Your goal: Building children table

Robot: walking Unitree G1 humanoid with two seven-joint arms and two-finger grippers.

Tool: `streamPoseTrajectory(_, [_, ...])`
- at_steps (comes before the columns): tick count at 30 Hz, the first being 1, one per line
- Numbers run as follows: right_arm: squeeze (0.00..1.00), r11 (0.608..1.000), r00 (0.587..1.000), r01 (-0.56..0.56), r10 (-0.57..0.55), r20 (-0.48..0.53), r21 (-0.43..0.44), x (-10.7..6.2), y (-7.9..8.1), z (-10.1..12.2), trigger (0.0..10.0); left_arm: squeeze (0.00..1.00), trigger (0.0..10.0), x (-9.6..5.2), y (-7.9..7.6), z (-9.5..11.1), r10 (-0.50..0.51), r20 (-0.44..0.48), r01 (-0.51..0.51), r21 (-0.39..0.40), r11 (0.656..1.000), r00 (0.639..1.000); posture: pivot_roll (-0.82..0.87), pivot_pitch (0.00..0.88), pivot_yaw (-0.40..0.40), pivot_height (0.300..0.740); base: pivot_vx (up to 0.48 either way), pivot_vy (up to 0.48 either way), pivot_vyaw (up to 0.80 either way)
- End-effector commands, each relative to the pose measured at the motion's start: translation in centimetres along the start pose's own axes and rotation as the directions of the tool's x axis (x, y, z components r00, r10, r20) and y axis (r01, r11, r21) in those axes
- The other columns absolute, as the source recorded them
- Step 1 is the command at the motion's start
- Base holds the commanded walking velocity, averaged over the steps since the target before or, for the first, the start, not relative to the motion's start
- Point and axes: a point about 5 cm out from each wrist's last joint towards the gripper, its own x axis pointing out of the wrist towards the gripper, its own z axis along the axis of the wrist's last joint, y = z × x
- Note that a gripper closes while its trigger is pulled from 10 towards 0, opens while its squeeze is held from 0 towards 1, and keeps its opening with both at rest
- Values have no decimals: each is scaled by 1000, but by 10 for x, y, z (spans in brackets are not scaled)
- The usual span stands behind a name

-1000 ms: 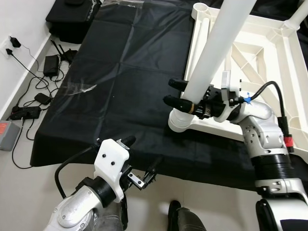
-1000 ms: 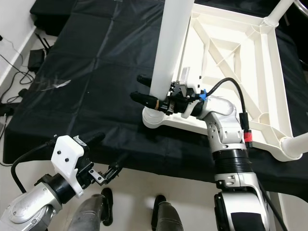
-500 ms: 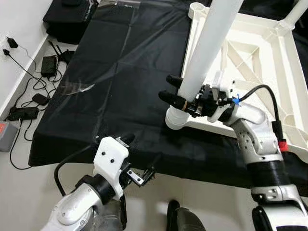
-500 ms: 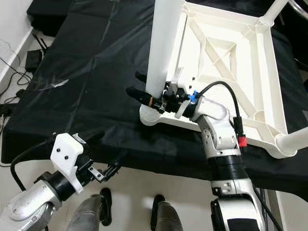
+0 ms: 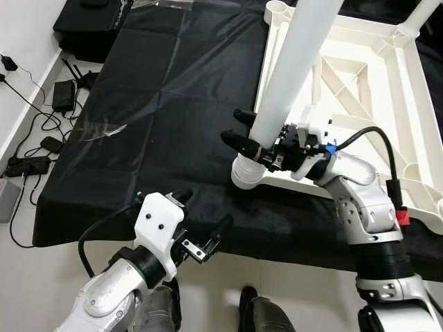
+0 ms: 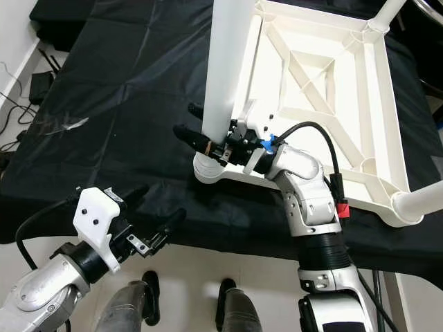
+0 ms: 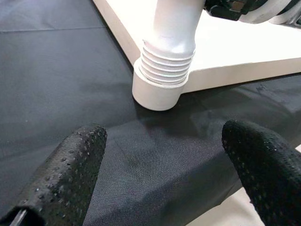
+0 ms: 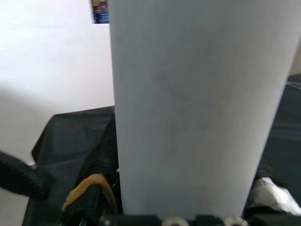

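A white table frame lies upside down on a black cloth. A long white leg stands in the near left corner socket, leaning slightly to the right; the left wrist view shows its ribbed thread above the socket. My right gripper is shut on the leg just above the socket, one finger on each side. My left gripper hangs open and empty at the cloth's near edge, pointing at the socket, its fingertips wide apart.
Two more legs stand in the frame, at the far right corner and the near right corner. Cables and power adapters lie on the floor at left, a black bag beyond them. My feet are near the cloth's edge.
The camera has shifted, so the whole scene sits slightly differently. My left gripper has moved a little toward the cloth's near edge. The right gripper still holds the leg.
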Motion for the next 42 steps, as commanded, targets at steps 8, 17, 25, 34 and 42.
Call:
streamPoseTrajectory(8, [0,989,984,137,-130,-124,49,-12,5,-25,10000,0,10000,-1,9,-6,22,-24,-21,28,999,999,203,355,-74,740,0,0,0])
streamPoseTrajectory(17, [0,973,968,226,-220,-121,42,-11,8,-25,10000,0,10000,0,14,-7,42,-29,-41,35,999,999,203,355,-73,740,0,0,0])
streamPoseTrajectory(25, [0,949,943,313,-305,-136,40,-12,10,-32,10000,0,10000,-2,15,-10,38,-40,-36,38,999,998,208,356,-71,740,0,0,0])
streamPoseTrajectory(34, [0,947,940,319,-313,-135,26,-11,17,-31,10000,0,10000,0,16,-11,34,-38,-33,38,999,999,205,355,-60,740,0,0,0])
streamPoseTrajectory(42, [0,944,934,329,-324,-151,6,-11,17,-34,10000,0,10000,3,17,-11,32,-36,-30,40,999,999,200,352,-59,740,0,0,0])
